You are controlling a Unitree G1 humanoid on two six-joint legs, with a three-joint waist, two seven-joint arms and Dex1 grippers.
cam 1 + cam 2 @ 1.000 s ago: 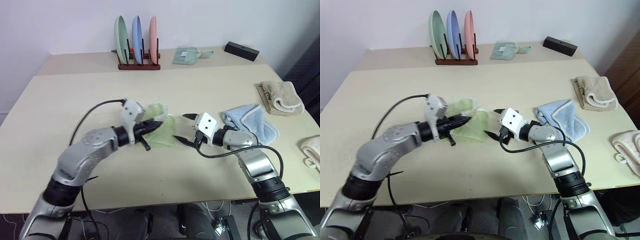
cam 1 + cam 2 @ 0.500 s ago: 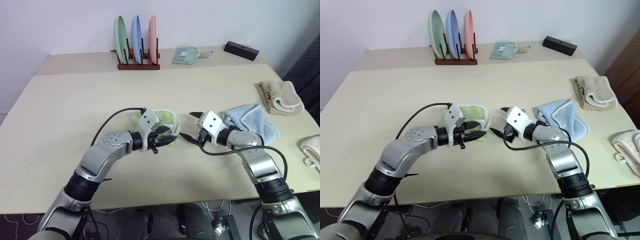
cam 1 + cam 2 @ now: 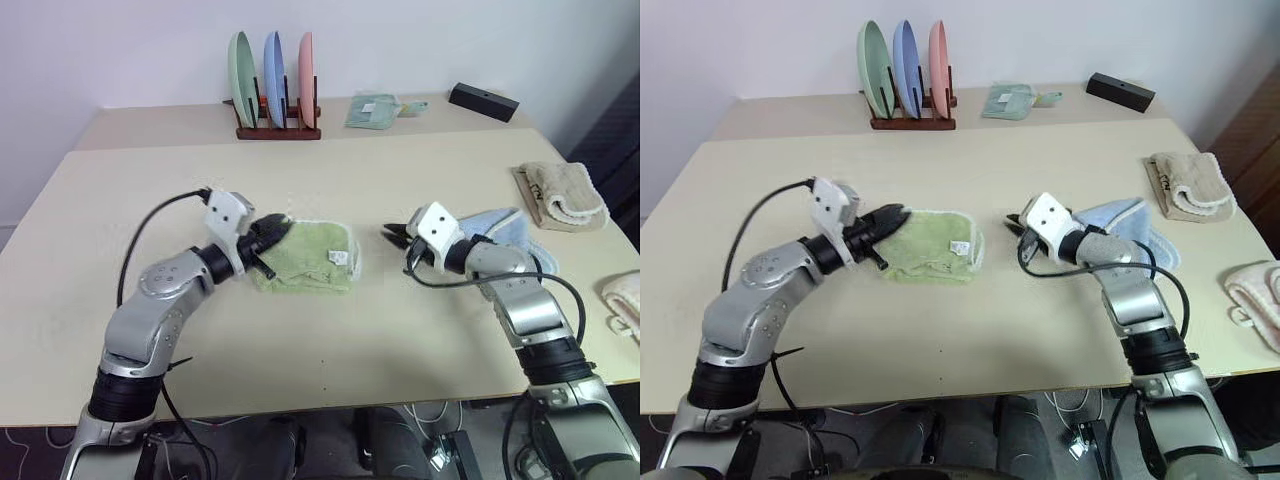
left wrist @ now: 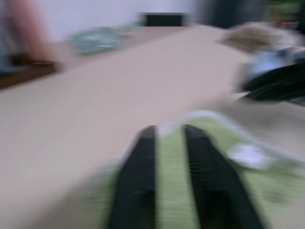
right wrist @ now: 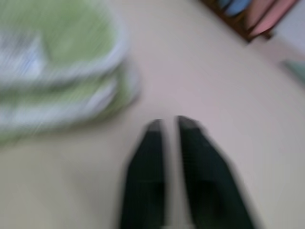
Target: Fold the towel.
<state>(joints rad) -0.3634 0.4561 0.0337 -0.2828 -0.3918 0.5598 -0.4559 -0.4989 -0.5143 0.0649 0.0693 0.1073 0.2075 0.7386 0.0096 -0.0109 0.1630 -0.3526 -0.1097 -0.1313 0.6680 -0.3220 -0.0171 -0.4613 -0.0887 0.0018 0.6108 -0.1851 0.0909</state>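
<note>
Now that both arms have drawn back, your left gripper (image 3: 275, 229) and right gripper (image 3: 393, 236) are closing on nothing, and the towel (image 3: 308, 258) lies folded mid-desk, released between them; the fold looks complete.

left arm bent, left gripper (image 3: 277, 227) closing, pointing right | right arm bent, right gripper (image 3: 392, 235) closing, pointing left
</note>
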